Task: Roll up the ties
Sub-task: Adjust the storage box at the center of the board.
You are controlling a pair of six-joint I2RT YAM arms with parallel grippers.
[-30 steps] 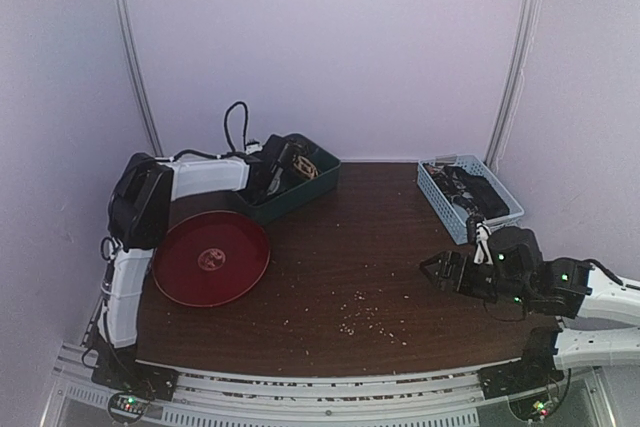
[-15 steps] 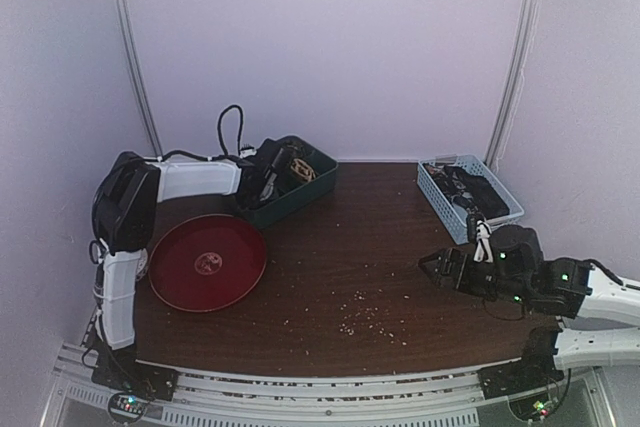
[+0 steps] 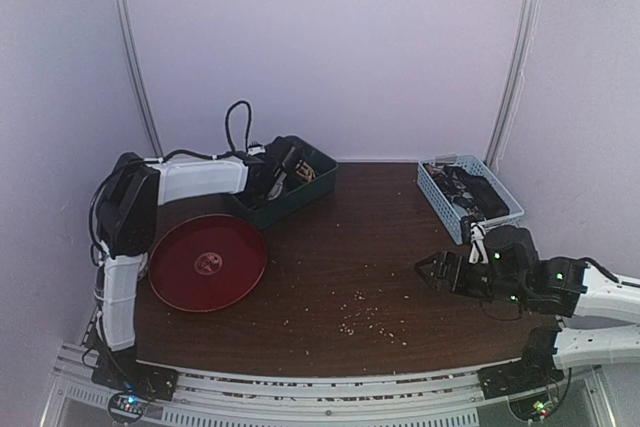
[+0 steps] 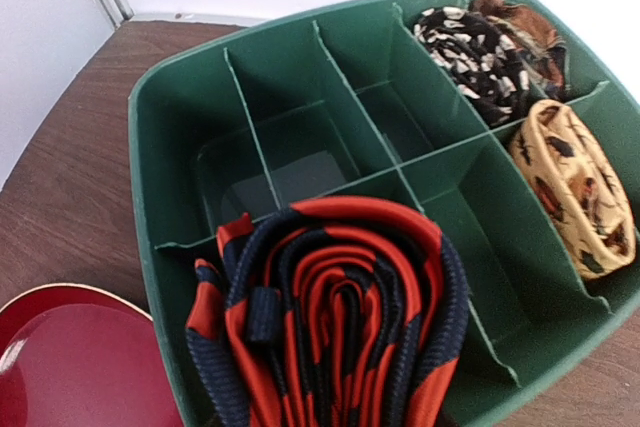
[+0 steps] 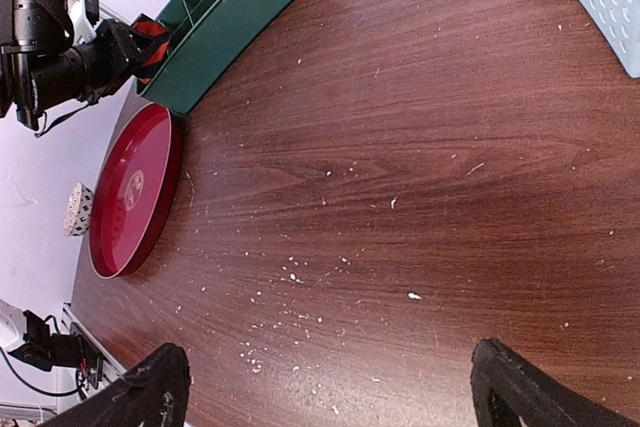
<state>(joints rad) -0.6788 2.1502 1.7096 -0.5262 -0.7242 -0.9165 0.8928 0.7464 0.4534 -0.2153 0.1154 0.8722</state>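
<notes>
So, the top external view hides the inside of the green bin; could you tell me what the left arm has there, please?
Observer: The left fingers hold a rolled striped tie, orange-red and black, at the near side of the green bin.
Operator: Thank you; are any compartments taken?
Observer: Yes, the far right ones hold coils: a black-and-white tie, a brown tie beside it, a tan tie nearer.
Operator: And the middle ones?
Observer: They look empty.

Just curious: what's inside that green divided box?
Coiled black-and-white tie, brown tie, tan tie; other compartments look bare. The striped red-and-navy rolled tie hides the nearest ones.
</notes>
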